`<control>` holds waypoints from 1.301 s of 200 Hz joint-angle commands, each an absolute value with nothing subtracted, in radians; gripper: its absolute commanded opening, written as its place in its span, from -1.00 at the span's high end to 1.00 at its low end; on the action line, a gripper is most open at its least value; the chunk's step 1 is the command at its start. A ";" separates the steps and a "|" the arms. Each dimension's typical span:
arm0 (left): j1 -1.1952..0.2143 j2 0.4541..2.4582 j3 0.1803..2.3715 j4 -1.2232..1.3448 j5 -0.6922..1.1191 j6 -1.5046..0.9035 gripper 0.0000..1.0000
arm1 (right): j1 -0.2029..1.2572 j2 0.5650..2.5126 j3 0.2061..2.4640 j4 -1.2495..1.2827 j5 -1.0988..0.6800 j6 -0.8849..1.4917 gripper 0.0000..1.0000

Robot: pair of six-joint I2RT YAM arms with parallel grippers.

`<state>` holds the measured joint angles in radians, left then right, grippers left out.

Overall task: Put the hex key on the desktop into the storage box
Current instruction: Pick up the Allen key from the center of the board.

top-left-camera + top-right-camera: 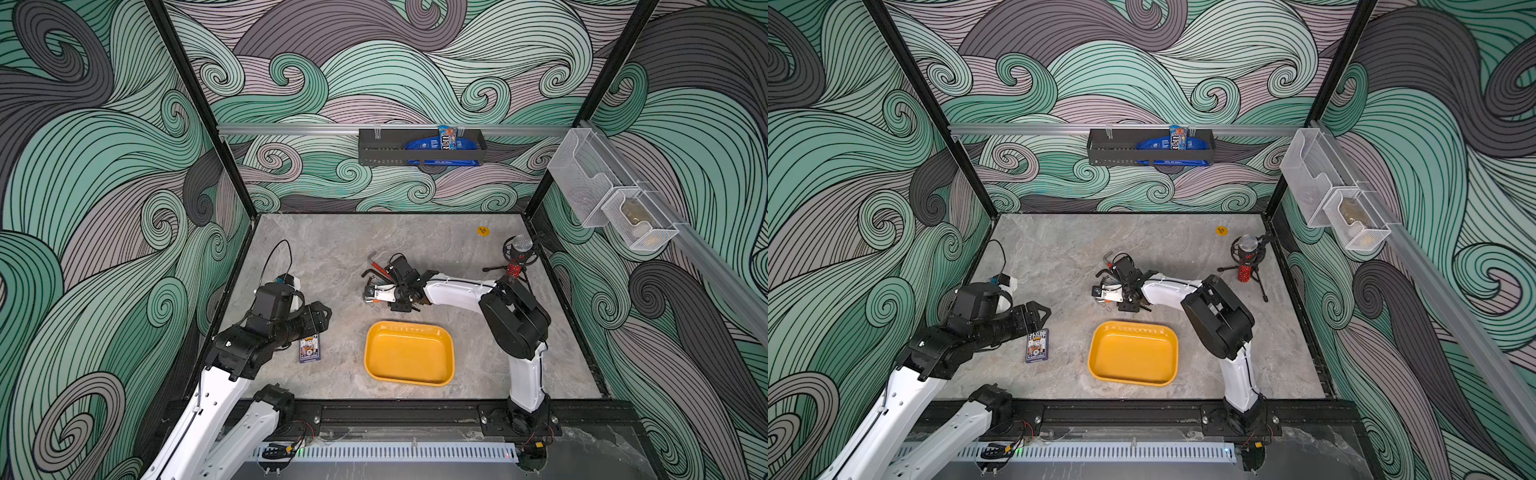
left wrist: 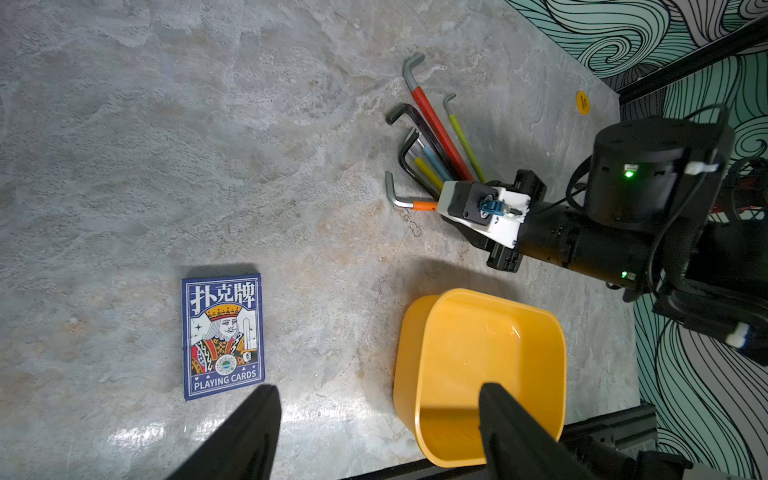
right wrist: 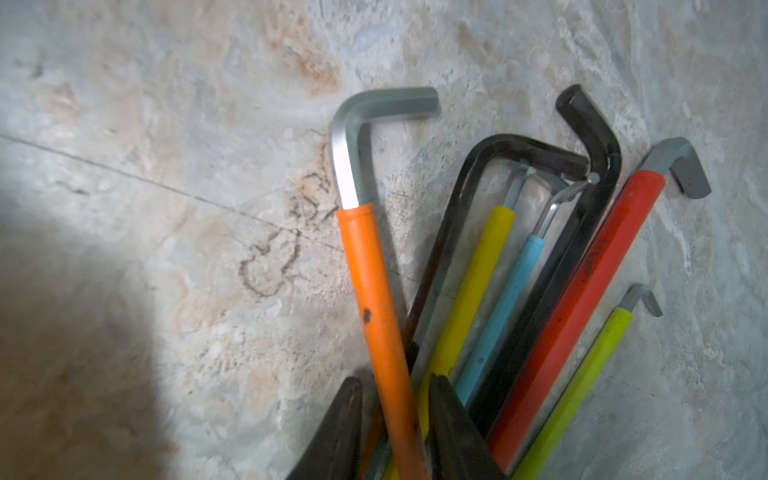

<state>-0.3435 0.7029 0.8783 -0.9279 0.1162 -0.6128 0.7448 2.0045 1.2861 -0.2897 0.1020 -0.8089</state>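
- A fan of hex keys [image 2: 432,141] lies on the desktop [image 1: 332,249] near its middle, on the back-wall side of the storage box [image 1: 409,353] and apart from it.
- The fan holds keys with orange, yellow, blue, red and lime sleeves and two bare black ones. Their long shafts run together toward the right gripper [image 3: 395,380].
- The orange-sleeved hex key [image 3: 374,291] lies at one edge of the fan and crosses over a black hex key [image 3: 449,232].
- The right gripper is low over the desktop, with its jaws on either side of the orange sleeve. They stand narrowly apart, with slivers of gap showing, so they are not yet clamped on the key.
- The yellow-orange storage box sits flat on the desktop toward the front rail, seen in both top views.
- The left gripper [image 2: 379,387] hovers with its jaws wide apart and nothing between them, well away from the hex keys.
- A blue box of playing cards [image 2: 223,336] lies flat on the desktop just below the left gripper, to the left of the storage box.
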 commanded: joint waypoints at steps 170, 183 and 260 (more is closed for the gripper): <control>-0.348 0.693 0.886 -0.961 0.077 -0.573 -0.55 | 0.771 1.910 1.305 -0.275 0.151 -0.706 1.00; -0.348 0.689 0.890 -0.968 0.076 -0.563 -0.55 | 0.764 1.878 1.307 -0.295 0.131 -0.657 1.00; -0.348 0.582 0.870 -0.954 0.291 -0.439 -0.39 | 0.786 1.587 1.193 -0.370 0.095 -0.469 1.00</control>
<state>-0.3435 0.6266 0.8764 -0.9485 0.1593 -0.5068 0.7700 1.6672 1.2289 -0.3351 0.1223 -0.5606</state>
